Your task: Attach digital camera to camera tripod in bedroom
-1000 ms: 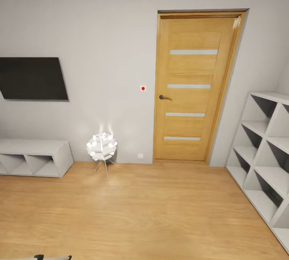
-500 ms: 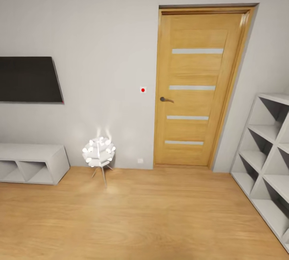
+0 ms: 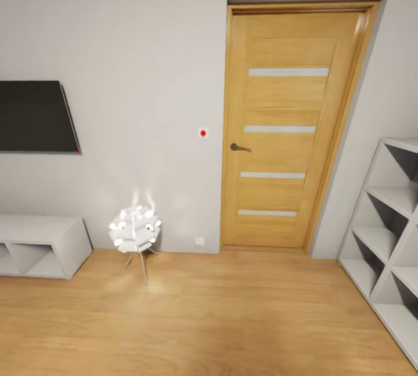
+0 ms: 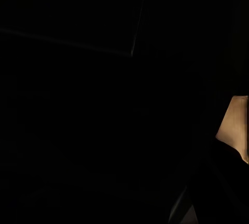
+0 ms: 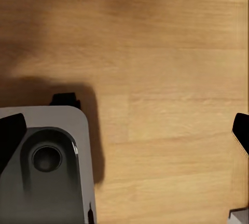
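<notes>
The head camera has moved forward since a second ago: the door (image 3: 290,126) now sits larger in the head view, the dark screen (image 3: 35,116) on the wall has slid toward the left edge, and the tripod tip that showed at the bottom a second ago is gone from view. The things themselves have not shifted; the view has.

A closed wooden door with four pale strips and a dark handle (image 3: 238,147) faces the robot. Beside it on the white wall is a small switch with a red dot (image 3: 202,132). A white spiky floor lamp (image 3: 134,230) stands on the wood floor (image 3: 220,318) near the wall. A low white cabinet (image 3: 40,245) is at the left, white cube shelves (image 3: 395,231) at the right.

The camera and tripod cannot be located here. The right wrist view looks down on floor and the grey robot base (image 5: 44,167); dark fingertips (image 5: 11,136) stand wide apart at each edge, so the right gripper is open. The left wrist view is nearly black, and I cannot tell that gripper's state.
</notes>
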Controlling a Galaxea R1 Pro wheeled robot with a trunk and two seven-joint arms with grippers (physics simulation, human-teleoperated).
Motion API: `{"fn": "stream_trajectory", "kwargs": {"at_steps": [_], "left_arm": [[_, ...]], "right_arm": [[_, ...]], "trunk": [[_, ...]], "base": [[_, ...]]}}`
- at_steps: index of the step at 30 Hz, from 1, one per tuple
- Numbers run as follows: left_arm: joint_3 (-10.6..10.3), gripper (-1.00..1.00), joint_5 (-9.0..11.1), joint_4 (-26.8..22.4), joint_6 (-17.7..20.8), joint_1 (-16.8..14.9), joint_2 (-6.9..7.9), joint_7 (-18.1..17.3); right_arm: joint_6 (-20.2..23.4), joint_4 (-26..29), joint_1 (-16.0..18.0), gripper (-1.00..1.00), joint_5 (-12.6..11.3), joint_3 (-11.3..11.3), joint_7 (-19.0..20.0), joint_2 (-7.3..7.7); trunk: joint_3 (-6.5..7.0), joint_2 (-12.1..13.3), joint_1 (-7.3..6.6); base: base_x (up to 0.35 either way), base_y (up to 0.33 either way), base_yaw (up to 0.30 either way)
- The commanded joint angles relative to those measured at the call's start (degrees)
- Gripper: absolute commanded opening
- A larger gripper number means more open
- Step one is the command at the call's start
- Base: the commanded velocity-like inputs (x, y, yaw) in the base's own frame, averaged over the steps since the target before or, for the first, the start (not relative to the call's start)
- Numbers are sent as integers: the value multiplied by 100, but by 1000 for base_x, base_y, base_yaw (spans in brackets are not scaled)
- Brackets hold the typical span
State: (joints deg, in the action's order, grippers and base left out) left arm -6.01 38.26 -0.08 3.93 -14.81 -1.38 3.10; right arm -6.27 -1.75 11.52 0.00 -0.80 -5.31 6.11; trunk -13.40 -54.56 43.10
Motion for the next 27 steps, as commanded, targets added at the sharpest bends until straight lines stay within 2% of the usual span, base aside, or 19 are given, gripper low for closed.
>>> {"fn": "stream_trajectory", "kwargs": {"at_steps": [1, 27], "left_arm": [[-50, -100, 41, -1, 18, -5, -1, 15], [-50, -100, 46, -1, 16, -5, 6, 15]], "right_arm": [[-31, -19, 8, 100, 0, -8, -10, 1], [-40, -19, 8, 100, 7, 4, -2, 16]], "trunk": [[-7, -5, 4], [-7, -5, 4]], "base": [[313, -90, 0], [313, -90, 0]]}}
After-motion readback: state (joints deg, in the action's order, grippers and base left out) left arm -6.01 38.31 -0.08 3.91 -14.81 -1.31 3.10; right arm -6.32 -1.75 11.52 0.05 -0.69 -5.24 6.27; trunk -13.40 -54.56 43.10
